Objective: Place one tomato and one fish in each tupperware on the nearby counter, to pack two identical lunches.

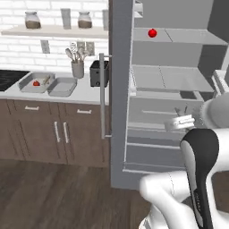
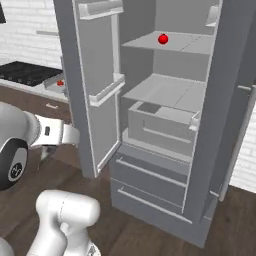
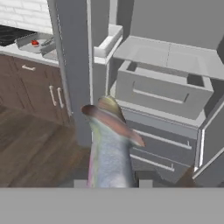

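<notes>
Simulated kitchen, dark wood floor, white brick wall, open grey fridge (image 1: 174, 89) at centre. At nine o'clock in the left base view, pale counter (image 1: 85, 94) over brown cabinet fronts, bearing two grey tupperware trays side by side: left tupperware (image 1: 27, 87) holding a tomato (image 1: 36, 83) and a pale elongated item, likely a fish, too small to be sure; right tupperware (image 1: 62, 87) just beside it, contents not discernible. Past the trays toward three o'clock, utensil holder (image 1: 77, 68) and black toaster (image 1: 99, 73), then the fridge door's edge with its long handle (image 1: 102, 96). Above, at eleven o'clock, wall shelf (image 1: 53, 31) with jars. On an upper fridge shelf, at one o'clock, second tomato (image 1: 152, 33), seen again at twelve o'clock in the right base view (image 2: 163, 39). Lower in the fridge, open drawer (image 2: 160, 125) at centre. Gripper (image 3: 109, 181) at six o'clock in the hand view, jaws pinched on a fish (image 3: 111, 144) standing up from between them, silvery body with a pink-green sheen, tail fin fanned at its top. Same gripper (image 1: 181, 120) at four o'clock in the left base view, in front of the fridge drawers, well apart from the counter.
</notes>
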